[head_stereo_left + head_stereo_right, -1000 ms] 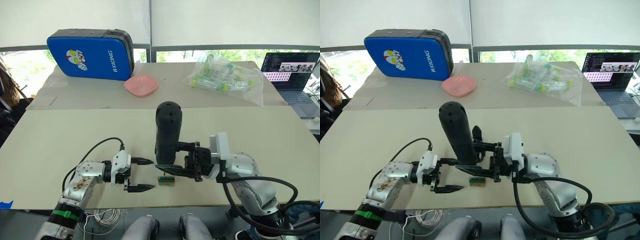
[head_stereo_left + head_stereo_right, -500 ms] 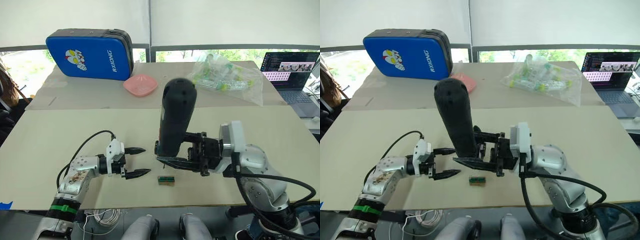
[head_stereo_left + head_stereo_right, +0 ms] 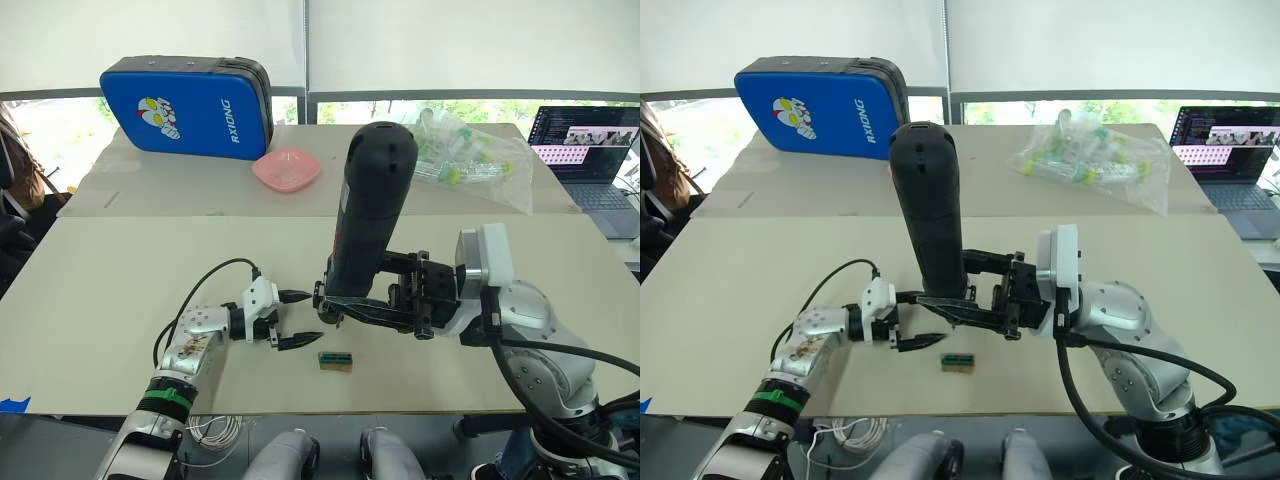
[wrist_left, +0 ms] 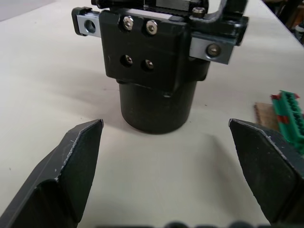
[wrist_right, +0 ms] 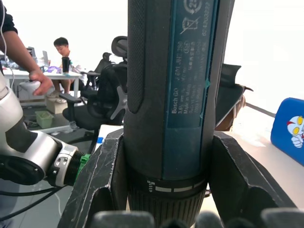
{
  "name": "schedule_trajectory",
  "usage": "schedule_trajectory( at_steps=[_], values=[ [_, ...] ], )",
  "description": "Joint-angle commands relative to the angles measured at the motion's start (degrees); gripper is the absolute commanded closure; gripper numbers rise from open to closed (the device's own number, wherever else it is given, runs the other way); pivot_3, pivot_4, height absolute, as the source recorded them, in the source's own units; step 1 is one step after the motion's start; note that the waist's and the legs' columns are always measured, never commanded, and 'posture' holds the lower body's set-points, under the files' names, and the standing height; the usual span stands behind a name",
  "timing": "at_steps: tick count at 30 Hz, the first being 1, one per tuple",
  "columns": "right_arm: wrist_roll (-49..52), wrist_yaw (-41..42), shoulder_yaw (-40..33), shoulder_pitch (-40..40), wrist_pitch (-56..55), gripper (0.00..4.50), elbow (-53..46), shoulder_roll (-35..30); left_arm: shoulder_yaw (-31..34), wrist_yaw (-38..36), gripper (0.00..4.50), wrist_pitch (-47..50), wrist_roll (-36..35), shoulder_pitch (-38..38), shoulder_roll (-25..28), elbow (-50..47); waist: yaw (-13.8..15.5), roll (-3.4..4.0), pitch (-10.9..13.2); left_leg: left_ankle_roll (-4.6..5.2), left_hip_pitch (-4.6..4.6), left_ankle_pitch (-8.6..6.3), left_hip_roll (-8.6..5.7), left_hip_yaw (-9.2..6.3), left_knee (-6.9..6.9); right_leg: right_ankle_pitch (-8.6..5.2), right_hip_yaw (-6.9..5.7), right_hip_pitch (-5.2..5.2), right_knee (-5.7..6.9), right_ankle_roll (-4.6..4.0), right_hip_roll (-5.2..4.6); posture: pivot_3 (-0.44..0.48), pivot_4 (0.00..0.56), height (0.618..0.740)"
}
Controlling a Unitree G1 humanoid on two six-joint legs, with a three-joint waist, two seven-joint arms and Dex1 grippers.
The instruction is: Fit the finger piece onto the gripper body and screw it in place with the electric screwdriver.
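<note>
My right gripper is shut on the electric screwdriver, a thick black cylinder held nearly upright with its rounded end up. In the right wrist view its fingers clamp the electric screwdriver from both sides. The gripper body, a black block with screws and silver-ended brackets on a round base, stands on the table. My left gripper is open just left of it, with its fingers wide apart and short of the part. The finger piece is out of view.
A small green-topped brown block lies near the front edge, close to both grippers. At the back are a blue case, a pink dish, a plastic bag of tubes and a laptop. People sit behind.
My right gripper has raised the screwdriver and carried it a little right. My left gripper has moved right and away from the front edge, toward the gripper body, and stays open.
</note>
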Motion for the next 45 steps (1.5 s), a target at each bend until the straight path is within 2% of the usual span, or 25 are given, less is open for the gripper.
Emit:
schedule_trajectory(
  at_steps=[1, 11, 19, 22, 25, 28, 40, 45],
  values=[
    [1.8, -0.5, -2.3, -0.2, -0.5, 2.55, -3.2, -0.4, -2.2, 1.7, 0.03, -1.0, 2.2, -1.1, -2.6, 1.8, 0.4, 0.00, 0.0, 0.00, 0.00, 0.00, 0.00, 0.00, 0.01, 0.00, 0.00, 0.01, -0.01, 0.00, -0.01, 0.000, 0.150, 0.740],
    [1.8, -1.3, -2.6, 0.8, -0.5, 2.55, -3.8, -1.3, -3.6, 3.5, 0.03, 0.2, 3.9, -4.1, -6.4, 2.2, 0.6, -0.02, 0.0, 0.03, -0.06, -0.01, -0.03, 0.00, 0.02, 0.01, -0.02, 0.02, -0.03, 0.02, -0.02, 0.000, 0.150, 0.740],
    [1.6, -1.7, -2.6, 1.1, -0.5, 2.55, -4.0, -1.5, -3.6, 3.0, 0.03, 0.3, 4.9, -4.5, -4.7, 3.6, 0.1, -0.02, 0.0, 0.02, -0.10, 0.00, -0.03, 0.00, 0.03, 0.01, -0.01, 0.03, 0.02, 0.02, -0.01, 0.000, 0.150, 0.740],
    [1.6, -1.9, -2.7, 1.2, -0.5, 2.55, -4.0, -1.6, -3.5, 2.8, 0.77, 0.3, 5.0, -4.2, -3.9, 3.6, -0.1, -0.02, 0.0, 0.01, -0.09, 0.00, -0.02, 0.00, 0.02, 0.01, 0.00, 0.03, 0.03, 0.02, 0.00, 0.000, 0.150, 0.740],
    [1.6, -2.0, -2.7, 1.2, -0.6, 2.55, -4.1, -1.7, -3.4, 2.8, 2.13, 0.4, 5.1, -3.9, -3.1, 3.6, -0.2, -0.02, 0.0, 0.00, -0.09, 0.00, 0.01, 0.00, 0.02, 0.01, 0.00, 0.03, 0.04, 0.02, 0.03, 0.000, 0.150, 0.740],
    [1.7, -2.1, -2.7, 1.3, -0.6, 2.55, -4.2, -1.8, -3.3, 2.7, 2.11, 0.4, 5.0, -4.0, -2.7, 4.0, -0.5, -0.02, 0.0, 0.00, -0.09, 0.01, 0.02, 0.00, 0.02, 0.01, -0.01, 0.03, 0.04, 0.01, 0.05, 0.000, 0.150, 0.740],
    [2.4, -1.6, -3.6, 2.1, -0.2, 2.55, -4.4, -2.9, -2.7, -7.4, 2.11, -4.3, 2.9, -10.5, -1.3, 13.7, -1.5, -0.04, 0.0, 0.00, -0.10, 0.01, 0.02, 0.00, 0.02, 0.01, 0.00, 0.03, 0.04, 0.01, 0.05, 0.000, 0.150, 0.740],
    [2.5, -1.8, -3.7, 2.3, -0.2, 2.55, -4.6, -3.1, -2.5, -8.0, 2.11, -7.8, 3.9, -12.2, -1.8, 18.8, -1.6, -0.05, 0.0, 0.01, -0.10, 0.01, 0.02, 0.00, 0.02, 0.01, 0.00, 0.03, 0.04, 0.01, 0.05, 0.000, 0.150, 0.740]
  ],
)
